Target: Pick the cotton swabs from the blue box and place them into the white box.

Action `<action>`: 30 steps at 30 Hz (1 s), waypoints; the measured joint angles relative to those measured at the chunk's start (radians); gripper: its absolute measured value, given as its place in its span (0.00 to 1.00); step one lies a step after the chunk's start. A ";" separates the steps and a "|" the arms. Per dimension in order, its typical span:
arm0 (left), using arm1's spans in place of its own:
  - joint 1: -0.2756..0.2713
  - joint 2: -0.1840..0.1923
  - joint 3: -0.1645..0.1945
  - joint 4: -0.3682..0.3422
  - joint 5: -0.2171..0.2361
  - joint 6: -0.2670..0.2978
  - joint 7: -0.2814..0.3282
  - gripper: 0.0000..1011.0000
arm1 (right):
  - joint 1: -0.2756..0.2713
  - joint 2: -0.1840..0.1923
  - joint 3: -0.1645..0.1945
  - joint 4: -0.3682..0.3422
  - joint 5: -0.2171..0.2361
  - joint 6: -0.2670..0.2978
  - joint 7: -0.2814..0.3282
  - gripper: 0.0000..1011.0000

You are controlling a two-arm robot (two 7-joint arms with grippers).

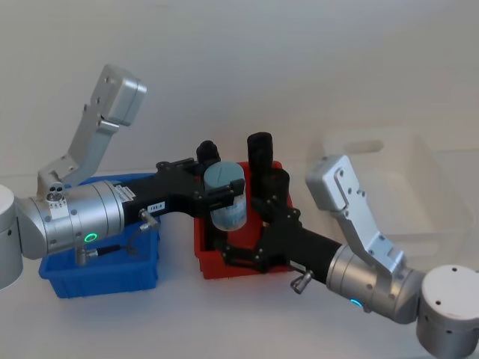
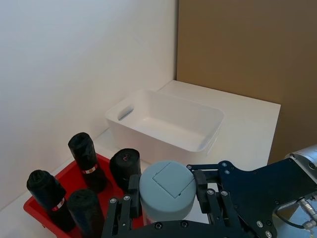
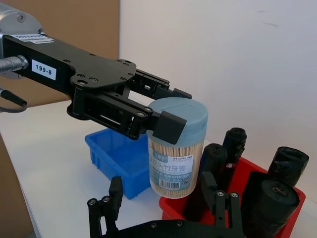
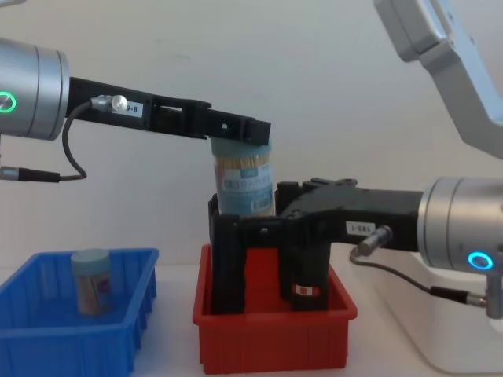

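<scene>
In the chest view a second jar (image 4: pixel 90 281) is seen standing upright inside the blue box (image 4: pixel 47 339), low on the robot's left; in the head view that spot is hidden by the left arm. The white box (image 2: pixel 148 141) is shown most plainly in the left wrist view, set on the worktop beyond the red bin (image 4: pixel 271 339) and holding nothing. The left gripper (image 4: pixel 240 132) is raised over the red bin, its jaws clamped on the light blue lid of a cotton swab jar (image 4: pixel 244 184), which hangs upright beneath them. The right gripper (image 3: pixel 166 208) is held lower, among the black cylinders (image 2: pixel 84 153), with its jaws wide apart. In the right wrist view the jar's base is seen between those two spread jaws; whether either one touches it cannot be told.
</scene>
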 joint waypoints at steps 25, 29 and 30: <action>0.000 0.000 0.000 0.000 0.000 0.000 0.000 0.66 | 0.083 -0.049 -0.017 0.089 -0.037 -0.023 -0.026 0.75; 0.000 0.000 0.000 0.000 0.000 0.000 0.001 0.66 | 0.089 -0.053 -0.018 0.099 -0.034 -0.024 -0.030 0.65; 0.000 0.000 0.000 0.000 0.000 0.000 0.001 0.66 | 0.090 -0.054 -0.018 0.100 -0.033 -0.025 -0.031 0.63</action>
